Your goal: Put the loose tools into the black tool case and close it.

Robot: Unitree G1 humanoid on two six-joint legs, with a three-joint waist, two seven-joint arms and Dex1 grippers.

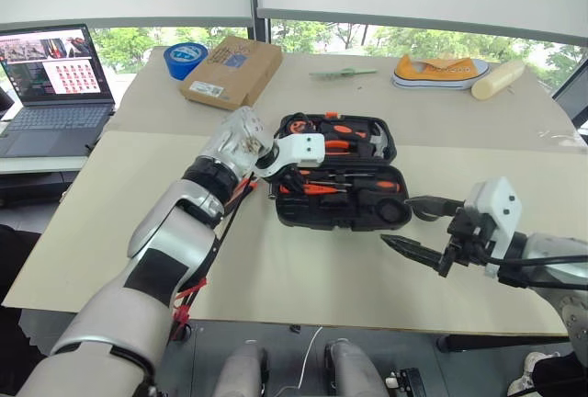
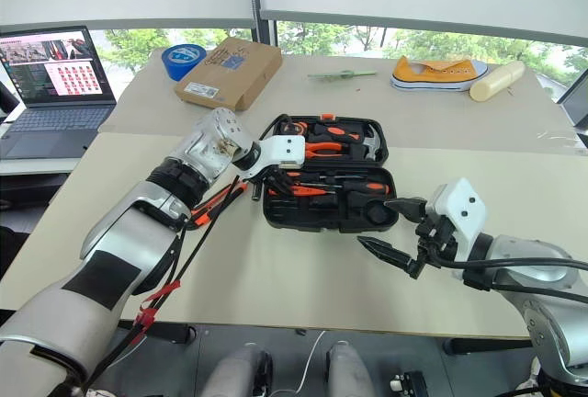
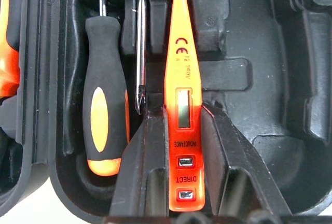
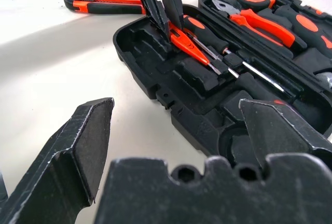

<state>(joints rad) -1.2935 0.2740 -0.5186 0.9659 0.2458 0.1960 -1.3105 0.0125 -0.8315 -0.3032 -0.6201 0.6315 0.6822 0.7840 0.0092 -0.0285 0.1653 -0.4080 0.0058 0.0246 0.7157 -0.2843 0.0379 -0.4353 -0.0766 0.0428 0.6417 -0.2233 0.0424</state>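
I have the case (image 1: pixel 338 197) lying open mid-table, lid half away from me, tray half toward me. My left gripper (image 4: pixel 162 7) reaches down into the tray's left end, jaws pinched on an orange tester (image 3: pixel 181 105) whose long axis runs along the slot beside a seated screwdriver (image 3: pixel 105 115). My right gripper (image 1: pixel 418 224) waits at the case's right end, jaws wide, empty. The knife (image 4: pixel 104 4) lies just left of the case, nearer my left arm.
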